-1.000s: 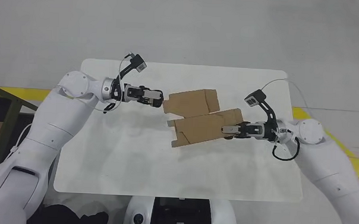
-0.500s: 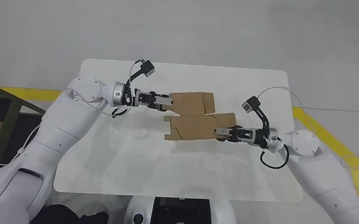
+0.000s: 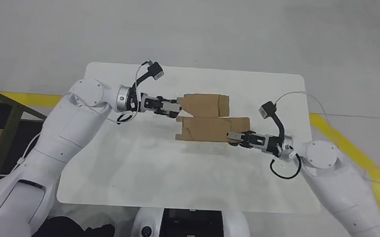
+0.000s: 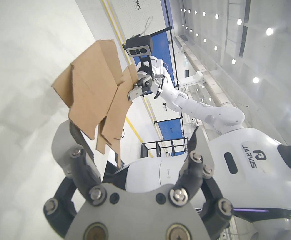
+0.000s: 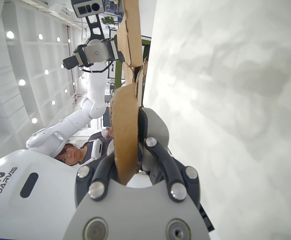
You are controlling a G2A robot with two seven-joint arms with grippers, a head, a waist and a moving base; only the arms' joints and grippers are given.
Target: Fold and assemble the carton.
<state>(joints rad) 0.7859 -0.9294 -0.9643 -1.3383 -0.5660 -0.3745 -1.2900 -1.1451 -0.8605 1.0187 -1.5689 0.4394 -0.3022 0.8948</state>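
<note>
Nearest us, the right jaws are clenched on the end flap of the carton (image 3: 215,127). The right wrist view shows the cardboard pinched flat between the pads, one on each face. In the last second that arm has drawn back toward us and dropped its wrist. The sheet it carries has swung from a slant to lie nearly square across the middle of the worktop (image 3: 144,173), held up off the surface as far as we can judge.

Beyond the grip, the carton is still a flattened blank. The nearer panel (image 3: 205,130) runs out from the right jaws, and the farther panel (image 3: 206,104) lies alongside it, joined on a crease, with its flaps unfolded.

Farthest out, the left jaws are released and spread wide. A second ago they were already close to the cardboard; now they are still at the carton's free end. The left wrist view puts a corner of the sheet just at one of the fingers (image 4: 78,142), with nothing gripped. Whether that corner touches the pad we cannot tell.

We read this as the approach to a two-handed hold, with one end secured and the other about to be taken. Until the left jaws close, we judge that no fold can be worked, so the assembly itself has hardly begun.
</note>
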